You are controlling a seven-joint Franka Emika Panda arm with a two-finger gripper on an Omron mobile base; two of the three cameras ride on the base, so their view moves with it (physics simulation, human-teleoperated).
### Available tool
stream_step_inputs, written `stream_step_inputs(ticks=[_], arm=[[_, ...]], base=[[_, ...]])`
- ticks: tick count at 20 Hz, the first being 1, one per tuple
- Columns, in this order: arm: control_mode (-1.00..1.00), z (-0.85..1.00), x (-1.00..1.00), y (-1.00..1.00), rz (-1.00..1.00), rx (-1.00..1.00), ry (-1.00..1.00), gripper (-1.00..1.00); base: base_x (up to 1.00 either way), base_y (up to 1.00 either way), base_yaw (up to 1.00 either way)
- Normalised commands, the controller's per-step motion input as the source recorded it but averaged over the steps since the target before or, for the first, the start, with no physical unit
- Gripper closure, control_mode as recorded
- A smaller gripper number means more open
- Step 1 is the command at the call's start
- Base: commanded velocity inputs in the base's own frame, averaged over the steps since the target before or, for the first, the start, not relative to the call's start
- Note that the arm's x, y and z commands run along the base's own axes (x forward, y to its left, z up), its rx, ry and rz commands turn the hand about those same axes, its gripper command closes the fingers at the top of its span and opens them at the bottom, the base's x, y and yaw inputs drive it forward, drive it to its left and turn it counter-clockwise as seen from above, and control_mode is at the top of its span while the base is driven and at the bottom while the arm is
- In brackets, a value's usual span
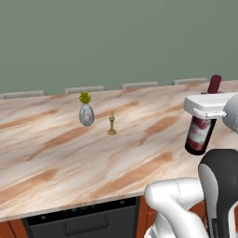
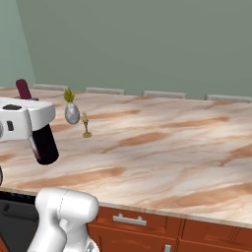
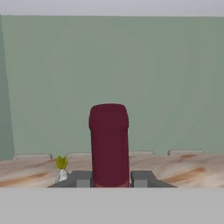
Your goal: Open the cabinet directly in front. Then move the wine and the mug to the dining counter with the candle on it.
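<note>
My gripper (image 3: 109, 179) is clamped on the wine (image 1: 201, 132) at its neck, the dark red capsule rising between my fingers (image 3: 82, 178) in the hand view. The bottle hangs tilted over the dining counter (image 1: 56, 158), near its front edge; whether its base touches the marble I cannot tell. My hand covers the bottle's shoulder in both base views (the label reads clearly from the left, not from the right). The candle (image 1: 111, 123) stands just beside a grey vase (image 1: 86, 114), well apart from the bottle. Chair backs (image 1: 85, 89) peek over the far edge.
</note>
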Motion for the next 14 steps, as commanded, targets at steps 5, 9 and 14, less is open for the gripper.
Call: stream_step_inputs(ticks=[5, 9, 14], arm=[[-1.00, 0.00, 0.01, 0.00, 0.00, 0.00, 0.00, 1.00], [-1.00, 0.00, 0.24, 0.00, 0.00, 0.00, 0.00, 1.00], [-1.00, 0.00, 0.44, 0.00, 0.00, 0.00, 0.02, 1.00]], base=[[0.00, 0.00, 0.00], [0.00, 0.00, 0.00], [0.00, 0.00, 0.00]])
